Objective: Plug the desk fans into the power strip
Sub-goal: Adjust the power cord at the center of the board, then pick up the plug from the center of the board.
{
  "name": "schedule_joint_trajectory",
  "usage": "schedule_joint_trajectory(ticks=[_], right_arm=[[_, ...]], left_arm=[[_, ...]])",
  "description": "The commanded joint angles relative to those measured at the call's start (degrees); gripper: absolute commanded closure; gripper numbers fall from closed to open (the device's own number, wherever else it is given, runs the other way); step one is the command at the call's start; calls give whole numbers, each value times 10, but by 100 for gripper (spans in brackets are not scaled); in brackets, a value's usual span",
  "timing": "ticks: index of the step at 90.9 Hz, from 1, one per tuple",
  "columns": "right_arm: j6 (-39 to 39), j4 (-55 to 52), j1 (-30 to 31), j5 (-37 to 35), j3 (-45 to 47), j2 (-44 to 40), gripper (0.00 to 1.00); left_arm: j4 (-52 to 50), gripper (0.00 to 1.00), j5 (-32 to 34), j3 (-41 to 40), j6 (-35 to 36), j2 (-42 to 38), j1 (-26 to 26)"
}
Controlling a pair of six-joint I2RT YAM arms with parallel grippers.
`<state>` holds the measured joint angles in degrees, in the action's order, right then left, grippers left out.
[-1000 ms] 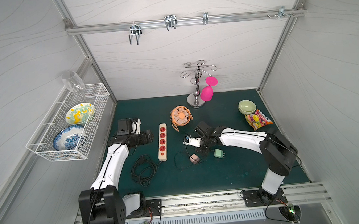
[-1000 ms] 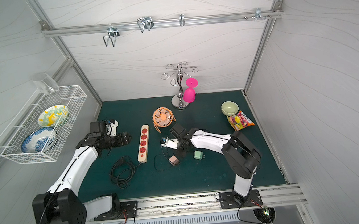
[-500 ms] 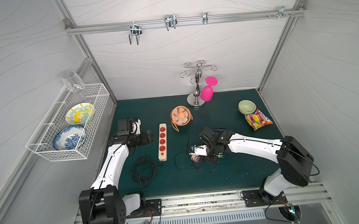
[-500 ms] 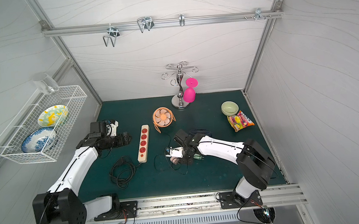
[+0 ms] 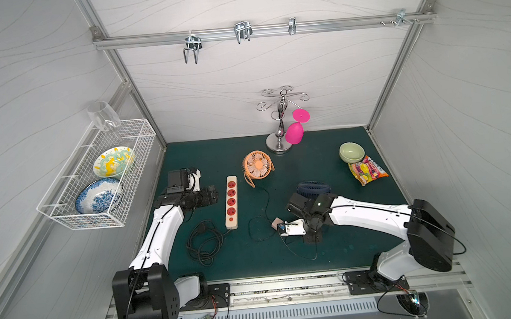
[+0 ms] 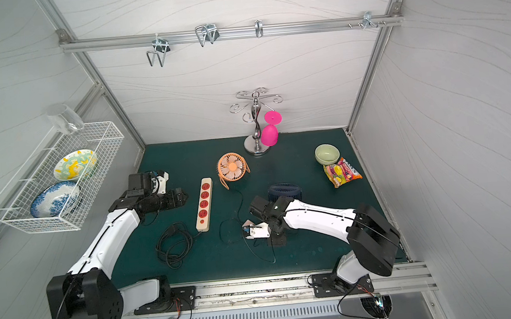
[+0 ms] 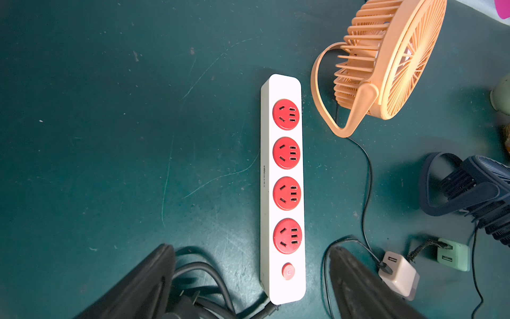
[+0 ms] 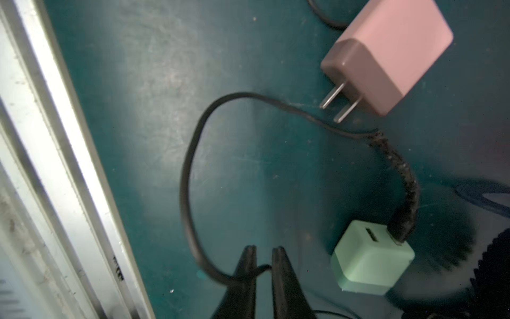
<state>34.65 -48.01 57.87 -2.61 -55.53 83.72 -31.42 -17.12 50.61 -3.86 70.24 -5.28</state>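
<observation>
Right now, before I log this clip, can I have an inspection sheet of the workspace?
Surface: green mat, scratched.
Job's things: power strip, four sockets empty; orange fan with pink adapter, navy fan with green adapter, neither plugged in.
Clutter: bowl, snack packet, glass stand.
Grippers: left gripper open, empty; right gripper, jaws narrow around thin cable, grip unclear.
Cables: strip cord coiled; thin cable looped on mat.
Surroundings: wall basket with yellow plate, blue plate; hook rail.

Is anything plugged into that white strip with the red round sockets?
No. In the left wrist view the power strip shows four red sockets, each with bare slots and no plug in it.
</observation>
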Motion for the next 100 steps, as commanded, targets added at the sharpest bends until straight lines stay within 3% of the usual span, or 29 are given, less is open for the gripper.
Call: schedule_joint_trajectory(ticks=[1, 11, 20, 31, 50, 62, 100], right_arm=[[-14, -72, 2, 5, -16, -73, 70], [-5, -106, -6, 35, -49, -131, 49], [-4, -96, -31, 66, -78, -158, 42], [-51, 1, -63, 107, -79, -146, 33], [-160, 133, -66, 90, -79, -33, 25], [-229, 165, -65, 42, -81, 32, 23], [-289, 223, -41, 27, -70, 144, 20]], left_arm=[[20, 8, -2, 1, -2, 1, -4], [15, 8, -11, 5, -4, 2, -4], [15, 8, -2, 5, -2, 2, -4], [18, 8, -12, 3, -5, 0, -4], [16, 8, -9, 4, 0, -4, -4], [4, 8, -3, 14, 4, -6, -4], [13, 8, -16, 6, -1, -9, -5]])
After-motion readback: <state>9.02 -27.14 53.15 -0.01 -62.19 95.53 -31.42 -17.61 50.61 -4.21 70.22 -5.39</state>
